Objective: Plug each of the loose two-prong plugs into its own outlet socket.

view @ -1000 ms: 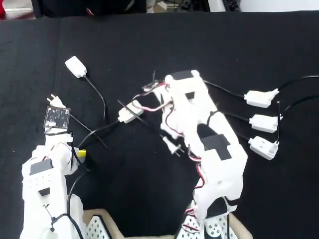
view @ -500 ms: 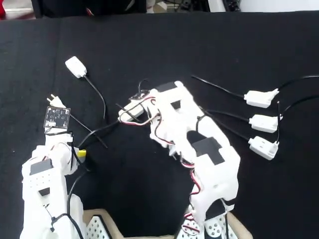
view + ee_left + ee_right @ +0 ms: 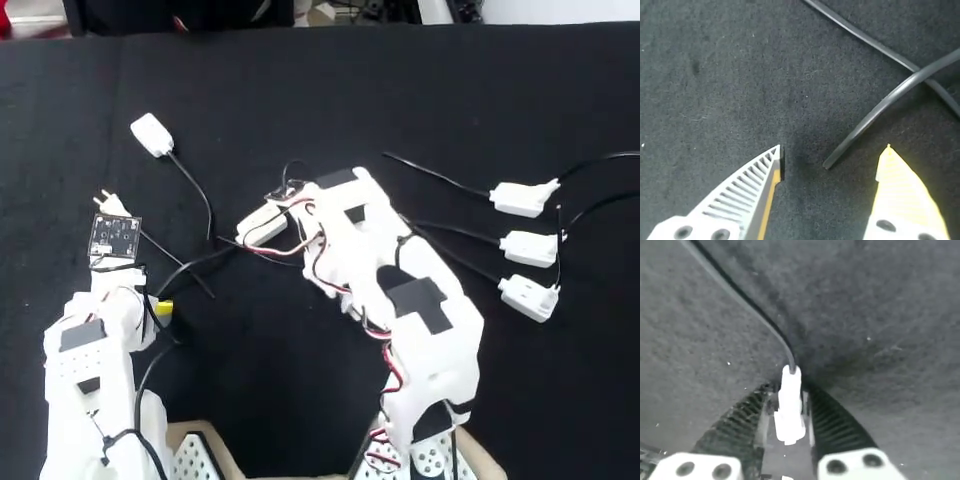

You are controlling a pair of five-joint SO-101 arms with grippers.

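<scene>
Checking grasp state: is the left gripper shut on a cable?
No, the left gripper's fingers stand apart above the black cloth, a cable end loose between them.

White plastic right arm bears black patches and red-black wires; left arm matches, its tool with one yellow finger.

- We see the left gripper over a black cloth, its jaws spread wide apart.
- One finger is white and ribbed, with a dark and yellowish strip along its inner edge; the other finger is yellow.
- A long black cord runs slantwise across the cloth beyond the fingertips.
- A second black cord crosses the first, and its loose end lies on the cloth between the two fingertips, slightly nearer the white one and touching neither.
</scene>
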